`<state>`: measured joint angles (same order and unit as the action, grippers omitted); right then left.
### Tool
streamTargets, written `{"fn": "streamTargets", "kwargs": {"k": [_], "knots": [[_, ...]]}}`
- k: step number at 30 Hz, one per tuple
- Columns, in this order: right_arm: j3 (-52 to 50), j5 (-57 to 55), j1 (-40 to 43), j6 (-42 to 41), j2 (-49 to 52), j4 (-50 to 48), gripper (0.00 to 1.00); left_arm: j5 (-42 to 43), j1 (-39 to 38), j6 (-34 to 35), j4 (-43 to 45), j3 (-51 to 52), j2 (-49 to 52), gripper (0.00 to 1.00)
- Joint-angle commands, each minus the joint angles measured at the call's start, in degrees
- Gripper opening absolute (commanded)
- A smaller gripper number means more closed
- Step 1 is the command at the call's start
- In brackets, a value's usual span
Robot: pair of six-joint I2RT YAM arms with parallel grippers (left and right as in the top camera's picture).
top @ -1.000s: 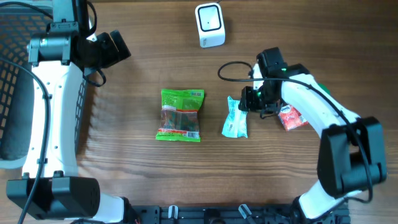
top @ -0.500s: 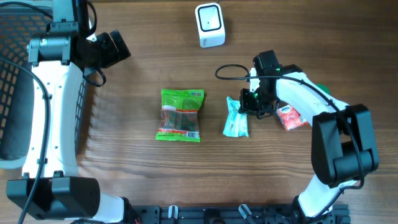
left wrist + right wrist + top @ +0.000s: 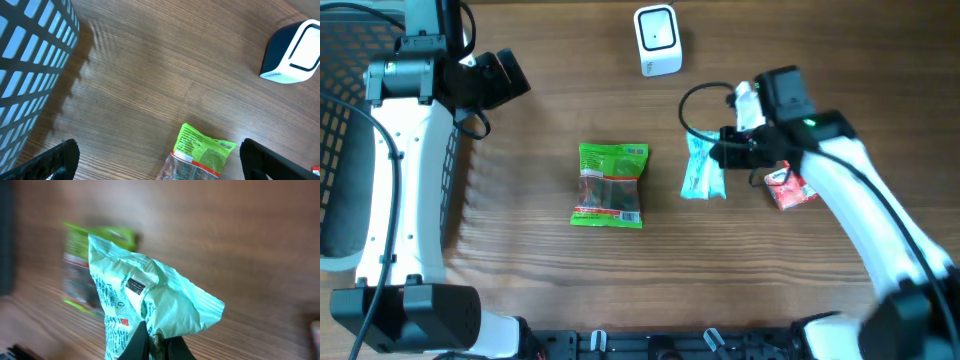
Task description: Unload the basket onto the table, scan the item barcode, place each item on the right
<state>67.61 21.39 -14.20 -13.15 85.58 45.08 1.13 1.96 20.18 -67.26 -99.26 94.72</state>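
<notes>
The teal packet (image 3: 703, 170) lies right of bench centre, pinched at its right edge by the right jaws. These have closed tight on the film within the last second, and the packet now appears raised off the bench. Pick-up is judged complete; carrying it to the scanner (image 3: 657, 40) at the far edge remains. The left jaws stand fully open and empty near the far-left corner.
</notes>
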Motion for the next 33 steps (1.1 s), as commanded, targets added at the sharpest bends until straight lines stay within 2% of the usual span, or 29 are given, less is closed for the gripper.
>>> {"fn": "streamTargets", "kwargs": {"k": [1, 6, 9, 12, 16, 19, 22, 24, 28, 33], "knots": [[0.3, 4.0, -0.3, -1.8, -5.4, -2.2, 0.04, -0.4, 0.2, -0.9, 0.1, 0.1, 0.0, 1.00], [0.3, 5.3, -0.3, 0.4, -7.8, -3.8, 0.04, -0.3, 0.2, -0.9, 0.2, 0.1, 0.0, 1.00], [2.0, 4.3, -0.3, -5.1, -7.7, -4.0, 0.04, -0.4, 0.2, -0.9, 0.1, 0.2, 0.0, 1.00], [6.4, 3.9, -0.3, -7.1, -7.4, -3.5, 0.04, -0.3, 0.2, -0.9, 0.1, 0.1, 0.0, 1.00], [20.0, 3.8, -0.3, -10.5, -4.1, 2.5, 0.04, -0.4, 0.2, -0.9, 0.1, 0.1, 0.0, 1.00], [33.4, 0.9, -0.3, -14.2, 1.1, 11.7, 0.04, -0.3, 0.2, -0.9, 0.1, 0.1, 0.0, 1.00], [48.9, -2.9, -0.4, -13.9, 8.1, 21.9, 0.04, -0.4, 0.2, -0.9, 0.1, 0.2, 0.0, 1.00], [56.4, -5.5, -0.7, -13.2, 12.0, 24.5, 0.04, -0.3, 0.2, -0.9, 0.1, 0.2, 0.0, 1.00], [59.1, -13.0, -3.4, -12.2, 15.4, 19.7, 0.05, -0.4, 0.2, -0.9, 0.1, 0.2, 0.0, 1.00], [59.1, -33.3, -11.7, -8.2, 20.3, 11.9, 0.04, -0.4, 0.2, -0.9, 0.1, 0.2, 0.0, 1.00]]}}
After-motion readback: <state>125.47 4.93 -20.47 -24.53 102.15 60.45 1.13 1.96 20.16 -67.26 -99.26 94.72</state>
